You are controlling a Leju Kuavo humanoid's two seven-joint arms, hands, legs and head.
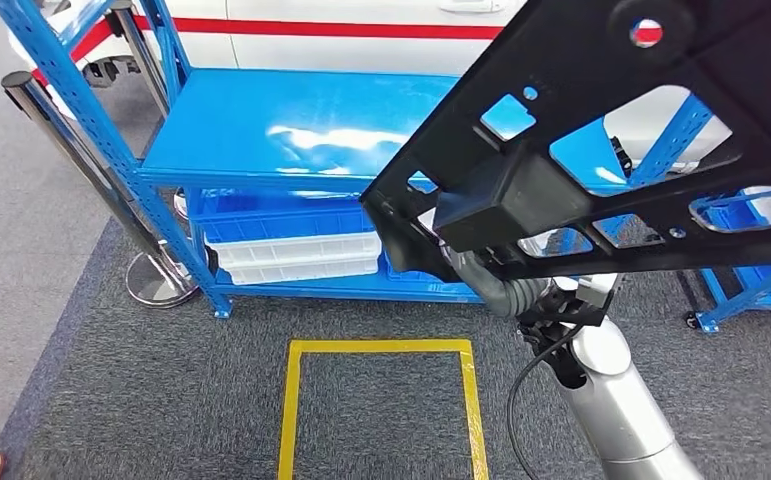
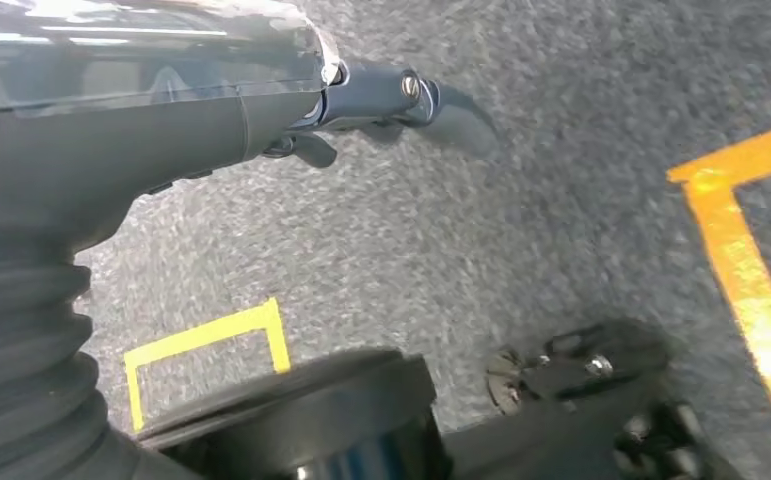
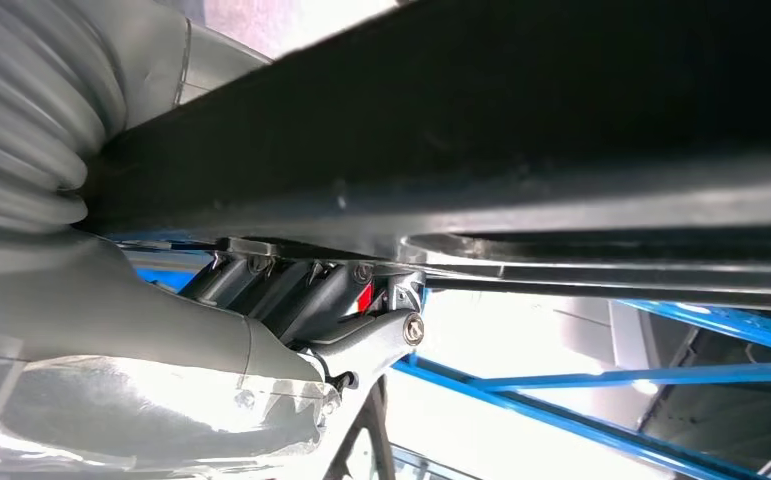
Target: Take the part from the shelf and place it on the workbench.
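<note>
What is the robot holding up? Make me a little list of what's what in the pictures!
held thing: big black part with cut-out holes, lifted in front of the shelf
right hand: right hand grips the part from underneath, fingers against its underside
left hand: left hand hangs over the carpet, holding nothing
shelf: blue shelf, top level bare
lower shelf: white trays and blue bins
floor: grey carpet with a yellow tape square
</note>
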